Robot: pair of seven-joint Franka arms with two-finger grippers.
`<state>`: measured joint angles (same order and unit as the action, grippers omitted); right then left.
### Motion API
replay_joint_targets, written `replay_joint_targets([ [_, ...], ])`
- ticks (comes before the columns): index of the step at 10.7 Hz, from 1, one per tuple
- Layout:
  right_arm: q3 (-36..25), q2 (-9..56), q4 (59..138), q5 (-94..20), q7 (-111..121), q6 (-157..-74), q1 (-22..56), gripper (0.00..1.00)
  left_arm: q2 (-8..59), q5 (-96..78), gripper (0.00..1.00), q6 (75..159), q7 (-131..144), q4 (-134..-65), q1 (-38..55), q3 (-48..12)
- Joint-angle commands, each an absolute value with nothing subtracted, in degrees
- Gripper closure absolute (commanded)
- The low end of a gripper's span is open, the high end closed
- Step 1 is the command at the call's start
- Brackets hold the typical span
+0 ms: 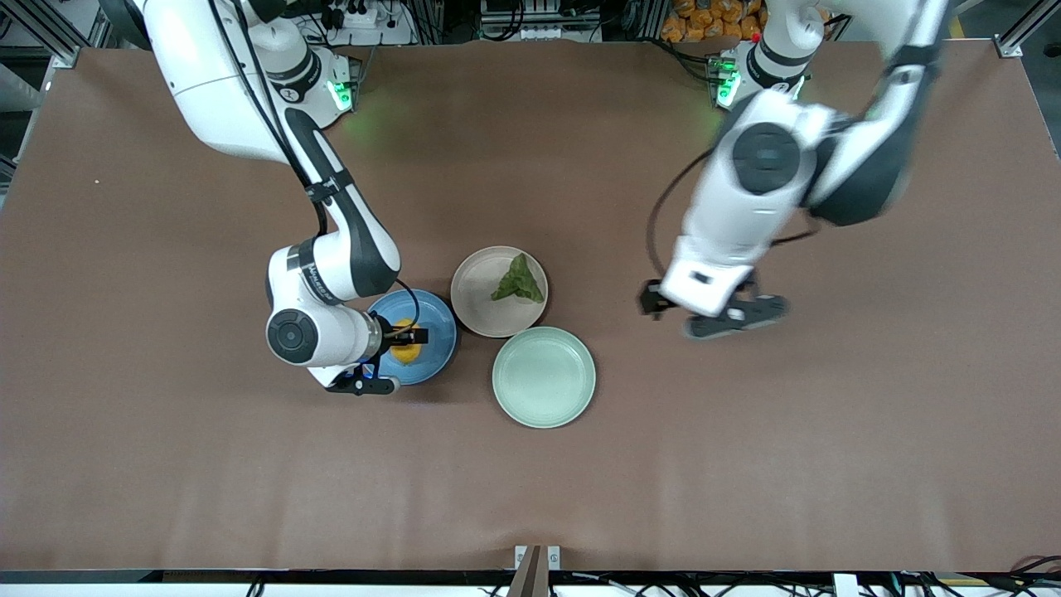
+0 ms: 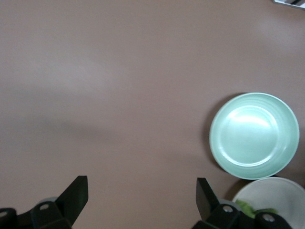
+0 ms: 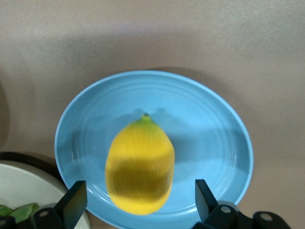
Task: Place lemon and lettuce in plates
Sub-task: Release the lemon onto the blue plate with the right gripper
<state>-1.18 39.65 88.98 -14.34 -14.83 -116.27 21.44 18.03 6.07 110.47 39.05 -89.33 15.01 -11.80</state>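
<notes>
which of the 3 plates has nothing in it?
The mint-green plate, nearest the front camera. The blue plate holds the lemon; the beige plate holds the lettuce.

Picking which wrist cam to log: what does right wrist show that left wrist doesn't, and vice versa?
Only right wrist: the lemon over the blue plate, between the open right gripper's fingers. Only left wrist: the empty mint-green plate on bare table, with the open left gripper holding nothing. Both: an edge of the beige plate with a bit of lettuce in it.
</notes>
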Motion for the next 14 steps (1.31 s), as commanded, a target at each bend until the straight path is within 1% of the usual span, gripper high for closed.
replay_joint_targets([
  [1, -1.49, 39.29, 87.8, -15.12, -15.21, -115.58, 22.06, 0.0, 13.81, 2.38, 0.0, 106.8, 28.87, -90.62, 8.64, -13.1],
  [2, -1.67, 38.16, 87.19, -14.68, -15.12, -114.71, 21.54, 0.0, 12.49, 2.03, 0.0, 105.48, 24.48, -90.35, 6.79, -12.66],
  [5, -4.21, 33.77, 80.01, -12.58, -14.86, -103.13, 20.74, 0.0, 9.85, 2.2, 0.0, 101.0, 21.71, -88.86, 3.87, -12.48],
  [6, -4.22, 31.92, 78.07, -10.83, -14.94, -100.31, 20.74, 0.0, 8.71, 2.11, 0.0, 99.77, 21.71, -88.34, 2.39, -12.48],
  [8, -4.04, 26.39, 77.78, -6.35, -15.03, -97.83, 21.18, 0.0, 6.34, 2.11, 0.0, 96.95, 20.31, -88.33, 0.8, -12.48],
  [10, -4.31, 22.69, 77.52, -5.01, -14.59, -93.97, 21.18, 0.0, 4.14, 1.85, 0.0, 95.64, 17.85, -88.33, -0.96, -12.48],
  [12, -4.3, 18.21, 77.26, -4.31, -14.85, -92.73, 21.18, 0.0, 3.69, 0.88, 0.0, 93.26, 17.75, -87.63, -0.88, -11.61],
  [14, -4.48, 16.09, 77.26, -2.21, -14.42, -91.76, 20.48, 0.0, 3.87, 0.27, 0.0, 90.71, 15.75, -85.17, -0.44, -9.59],
])
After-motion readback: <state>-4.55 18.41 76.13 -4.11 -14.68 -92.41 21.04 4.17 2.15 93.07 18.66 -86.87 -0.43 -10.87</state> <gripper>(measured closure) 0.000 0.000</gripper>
